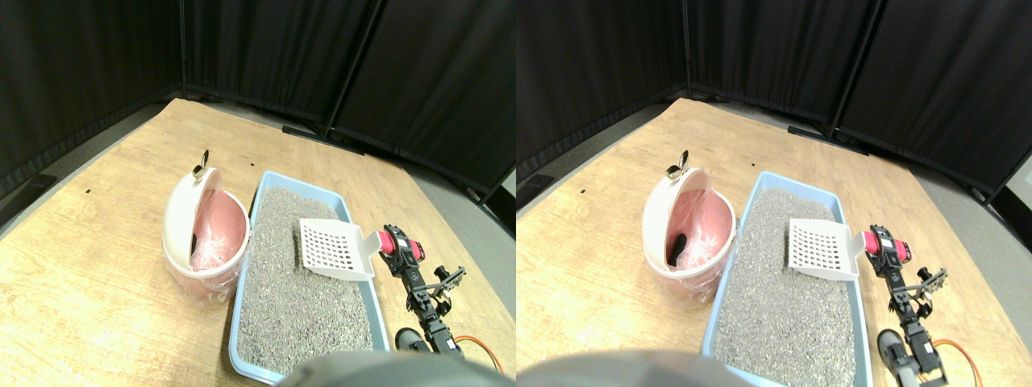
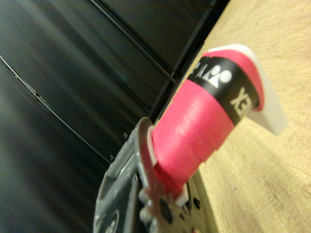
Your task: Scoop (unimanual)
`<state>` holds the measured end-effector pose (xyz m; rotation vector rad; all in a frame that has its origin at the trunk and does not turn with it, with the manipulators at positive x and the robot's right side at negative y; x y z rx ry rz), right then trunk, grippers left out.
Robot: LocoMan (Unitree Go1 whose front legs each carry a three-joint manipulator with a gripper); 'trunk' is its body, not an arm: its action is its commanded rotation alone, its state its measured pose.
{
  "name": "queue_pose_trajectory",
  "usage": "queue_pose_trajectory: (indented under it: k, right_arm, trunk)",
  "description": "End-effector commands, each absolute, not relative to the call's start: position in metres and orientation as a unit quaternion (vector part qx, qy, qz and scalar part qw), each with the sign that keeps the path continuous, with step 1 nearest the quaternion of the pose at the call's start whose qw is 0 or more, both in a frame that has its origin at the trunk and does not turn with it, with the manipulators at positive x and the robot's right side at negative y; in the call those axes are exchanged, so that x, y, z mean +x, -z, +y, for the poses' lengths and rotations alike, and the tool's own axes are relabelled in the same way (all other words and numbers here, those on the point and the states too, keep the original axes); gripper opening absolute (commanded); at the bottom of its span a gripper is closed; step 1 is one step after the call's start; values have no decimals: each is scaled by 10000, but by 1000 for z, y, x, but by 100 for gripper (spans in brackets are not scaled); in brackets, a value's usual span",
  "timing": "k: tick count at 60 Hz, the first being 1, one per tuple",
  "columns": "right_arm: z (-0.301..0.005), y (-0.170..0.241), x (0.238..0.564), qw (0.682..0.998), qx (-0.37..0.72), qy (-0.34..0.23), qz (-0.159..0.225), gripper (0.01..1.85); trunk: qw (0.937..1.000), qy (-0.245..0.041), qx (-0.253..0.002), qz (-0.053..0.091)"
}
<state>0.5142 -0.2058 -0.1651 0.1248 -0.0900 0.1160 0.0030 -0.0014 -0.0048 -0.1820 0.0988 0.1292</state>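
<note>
A white slotted scoop [image 1: 334, 248] hangs level just above the grey litter [image 1: 298, 306] in the blue litter box [image 1: 242, 318], with its shadow on the grains below. Nothing lies on the scoop's blade. Its pink-taped handle [image 1: 390, 241] points right into my right gripper [image 1: 401, 251], which is shut on it beside the box's right rim. The same pink handle [image 2: 194, 131] fills the middle of the wrist view, running out of the grey jaw to the handle's white free end.
Left of the litter box stands a pink bin [image 1: 205, 242] with a tipped white lid and a pink liner; a dark lump [image 1: 196, 242] lies inside. Wooden floor [image 1: 97, 266] spreads all around, and black curtains [image 1: 266, 48] close off the back. An orange cable [image 1: 477, 352] trails by my arm.
</note>
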Motion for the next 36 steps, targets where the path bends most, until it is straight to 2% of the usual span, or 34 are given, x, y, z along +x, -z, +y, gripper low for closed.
queue_pose_trajectory:
  k: [1, 26, 36]
  right_arm:
    - [-203, 160, 511, 9929, 814, -554, -665, 6]
    - [-206, 186, 500, 9934, 1016, -412, -345, 6]
    - [-208, 197, 494, 9935, 1124, -136, -66, 6]
  trunk:
    - [9928, -670, -910, 410]
    - [9915, -735, -975, 440]
    - [9912, -745, -993, 457]
